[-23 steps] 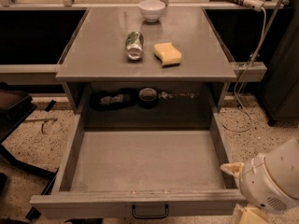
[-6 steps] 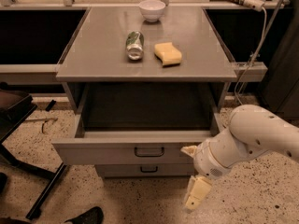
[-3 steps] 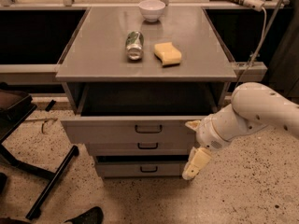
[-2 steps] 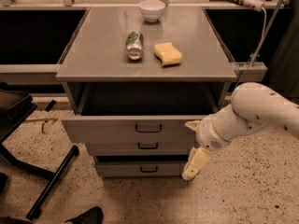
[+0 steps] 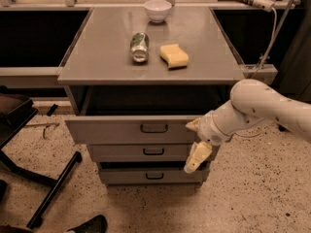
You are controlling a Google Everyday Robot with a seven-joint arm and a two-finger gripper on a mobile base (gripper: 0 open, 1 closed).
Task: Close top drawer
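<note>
Camera view looks down on a grey cabinet (image 5: 97,57) standing on a speckled floor. The robot's pale arm (image 5: 262,106) reaches in from the right. The top drawer (image 5: 131,130) is still partly out, its wide front panel standing forward of the cabinet top's edge with a dark gap showing behind it. Two narrower drawers (image 5: 146,152) sit below it. The gripper (image 5: 194,141) is at the right end of the top drawer's front, its two fingers spread well apart, one above the other; the upper one seems to touch the panel's right edge, though I can't be sure. On the cabinet top lie a yellow sponge (image 5: 174,56), a can (image 5: 139,46) on its side just left of it, and a white bowl (image 5: 158,9) further back. A small dark loop handle (image 5: 154,128) marks the panel's centre.
</note>
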